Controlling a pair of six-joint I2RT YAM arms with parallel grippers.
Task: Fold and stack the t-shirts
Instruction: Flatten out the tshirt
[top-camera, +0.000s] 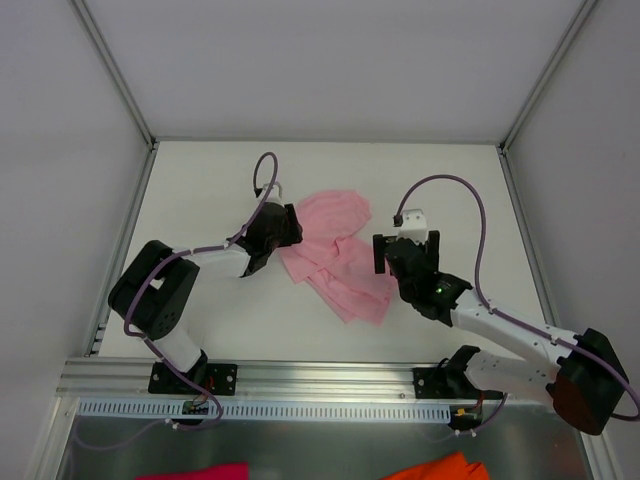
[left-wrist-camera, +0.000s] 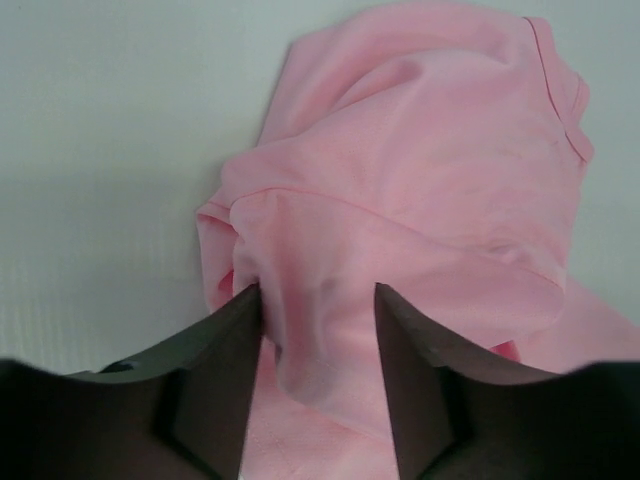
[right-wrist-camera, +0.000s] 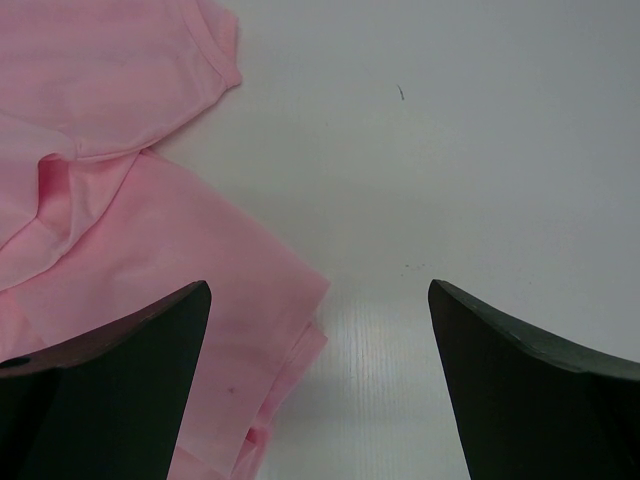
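1. L arm (top-camera: 160, 290): reaching fwd from its base, elbow folding at far left, forearm angling right toward table centre. A purple cable is looping above the wrist.
2. L gripper (left-wrist-camera: 318, 295): sitting at the t-shirt's left edge, tilting down. Its dark, hard fingers are closing around a raised ridge of cloth, and the right finger's inner face is still clear of it.
3. T-shirt (top-camera: 335, 250): lying crumpled at table centre, betw. the two grippers. Fabric is showing thin, soft, matte, light pink. Layers are overlapping in loose creases, and a stitched hem is curving along the upper right in the L wrist view.
4. Table (top-camera: 200, 180): showing white and smooth, w/ faint ribbing close up.
5. R gripper (right-wrist-camera: 318, 285): hovering at the shirt's right edge, pointing down, jaws spreading wide. One finger is sitting over the layered pink edge, the other over bare table.
6. R arm (top-camera: 510, 340): extending from its base, elbow sitting at far right, forearm running back left.
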